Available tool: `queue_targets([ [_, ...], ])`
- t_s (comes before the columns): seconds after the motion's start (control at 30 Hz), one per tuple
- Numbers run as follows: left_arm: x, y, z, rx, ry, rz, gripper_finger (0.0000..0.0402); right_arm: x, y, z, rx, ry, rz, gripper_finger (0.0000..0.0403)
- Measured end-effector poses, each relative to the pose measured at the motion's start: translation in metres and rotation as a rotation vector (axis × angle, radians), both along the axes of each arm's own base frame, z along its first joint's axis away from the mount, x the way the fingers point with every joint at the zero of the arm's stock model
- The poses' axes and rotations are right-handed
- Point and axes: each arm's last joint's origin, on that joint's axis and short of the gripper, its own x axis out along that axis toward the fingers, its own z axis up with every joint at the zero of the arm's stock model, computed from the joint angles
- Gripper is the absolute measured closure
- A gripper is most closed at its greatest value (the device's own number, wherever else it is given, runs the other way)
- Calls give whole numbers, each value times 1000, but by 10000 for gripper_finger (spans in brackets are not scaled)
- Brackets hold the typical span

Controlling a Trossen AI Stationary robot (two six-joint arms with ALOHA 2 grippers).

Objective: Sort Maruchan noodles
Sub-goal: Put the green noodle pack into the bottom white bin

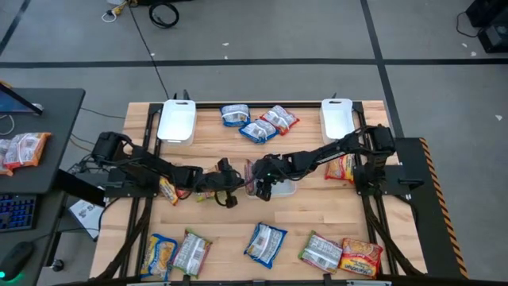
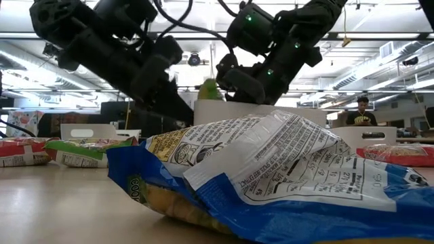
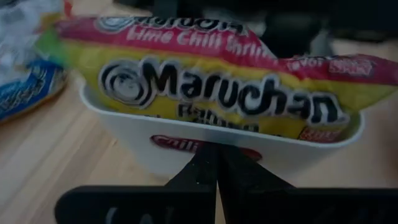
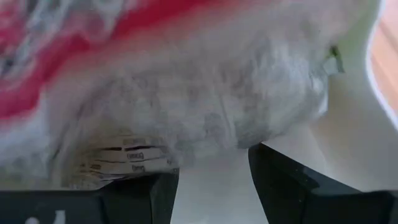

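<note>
Maruchan packet in play: you see a flat yellow-and-pink plastic "Lime Chili Shrimp" ramen packet (image 3: 211, 81) standing on edge in a small white rectangular tray (image 3: 249, 152) at mid-table, between the two grippers.
Packet axis: in the left wrist view its long side lies level along the tray's rim, printed face toward the left gripper; the top half rises above the rim.
Right arm pose: your right arm reaches from the table's right side in toward the centre, forearm low, wrist tipped down over the tray (image 1: 274, 187).
Right gripper (image 1: 263, 186): its fingers (image 4: 283, 180) stand apart, released, with the packet's silvery back (image 4: 205, 106) just ahead of the tips; you cannot tell whether they touch it.
Left arm pose: your left arm stretches from the left side across the table, nearly flat, ending just beside the tray.
Left gripper (image 1: 230, 196): fingers (image 3: 205, 177) pressed together, clenched on nothing, tips pointing at the tray's near wall.
Other packets: you have three blue-white or red ones (image 1: 258, 123) near the far edge, one (image 1: 340, 168) under the right arm, at least two under the left arm, and five (image 1: 265, 242) along the near edge.
Other trays: two white rectangular trays (image 1: 176, 121) sit at the far corners.
</note>
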Motion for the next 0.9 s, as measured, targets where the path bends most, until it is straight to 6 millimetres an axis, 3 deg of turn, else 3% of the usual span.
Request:
queue_targets([
  [0.2, -11, -1, 11, 28, 63, -22, 395, -3, 0, -1, -3, 31, 1, 206],
  [0.5, -42, -5, 38, 24, 168, -43, 395, -11, -2, 8, -26, 74, 3, 206],
  [0.6, -56, -9, 50, -1, 167, -52, 395, -17, -4, 21, -57, 68, -20, 206],
  [0.73, -76, -16, 64, -64, 169, -56, 395, -26, -7, 53, -130, -10, -81, 206],
  [0.9, -93, -30, 63, -118, 232, -73, 395, -40, 3, 94, -230, -149, -134, 206],
])
